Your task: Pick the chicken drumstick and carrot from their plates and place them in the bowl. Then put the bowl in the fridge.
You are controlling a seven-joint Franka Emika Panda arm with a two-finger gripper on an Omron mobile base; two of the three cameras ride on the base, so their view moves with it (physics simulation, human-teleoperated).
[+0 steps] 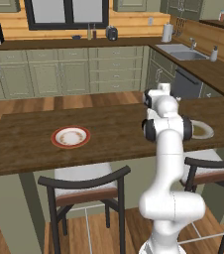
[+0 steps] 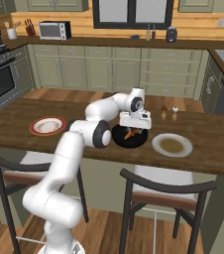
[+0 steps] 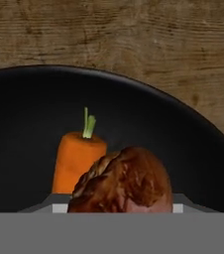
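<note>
Gripper [image 2: 133, 130] hangs over black bowl [image 2: 129, 137] near front edge of counter [image 2: 208, 141], between two plates. Right base view shows bowl and orange bit inside; left base view hides bowl behind arm. Hand view shows carrot [image 3: 78, 161] in bowl [image 3: 29, 129], leafy end toward far rim, long axis along view's vertical. Chicken drumstick [image 3: 125, 183] beside carrot, thick end up toward camera. Finger spacing: cannot tell. Red-rimmed plate [image 1: 71, 136] toward counter's left end, pale plate [image 2: 172, 145] right of bowl.

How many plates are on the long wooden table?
2. The round cream plate with a red patterned rim sits towards the table's left end. The plain pale whitish-grey plate lies right of the round black bowl. More could hide behind the arm.
</note>
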